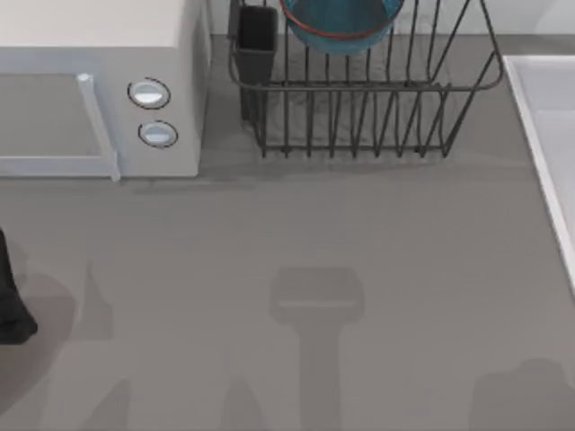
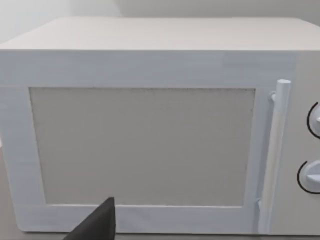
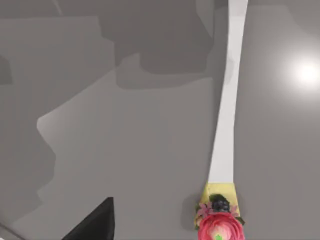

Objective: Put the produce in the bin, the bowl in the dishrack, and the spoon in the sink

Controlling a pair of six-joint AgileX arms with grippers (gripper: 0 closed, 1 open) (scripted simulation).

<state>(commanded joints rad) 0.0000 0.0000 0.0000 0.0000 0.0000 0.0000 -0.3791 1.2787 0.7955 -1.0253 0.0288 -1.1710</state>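
Blue glazed round bowl (image 1: pixel 341 22) sits in dark wire dishrack (image 1: pixel 359 108); pale sink (image 1: pixel 544 135) at right; left arm (image 1: pixel 11 301) parked at desk's left edge | left wrist: white microwave (image 2: pixel 150 125); left tool (image 2: pixel 160 235) grip cannot tell | right wrist: white flower-ended spoon (image 3: pixel 225 125) over grey surface; right tool (image 3: pixel 160 235) grip cannot tell; spoon step likely in hand; next calls for reaching the sink

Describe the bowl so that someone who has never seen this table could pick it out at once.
Start at the white microwave on the table's left side; just to its right stands a dark wire dishrack. The bowl sits inside that rack, at its far end, cut off by the picture's top edge. It is the one blue, round thing there, with a thin reddish rim, unlike the dark rectangular cup beside it.
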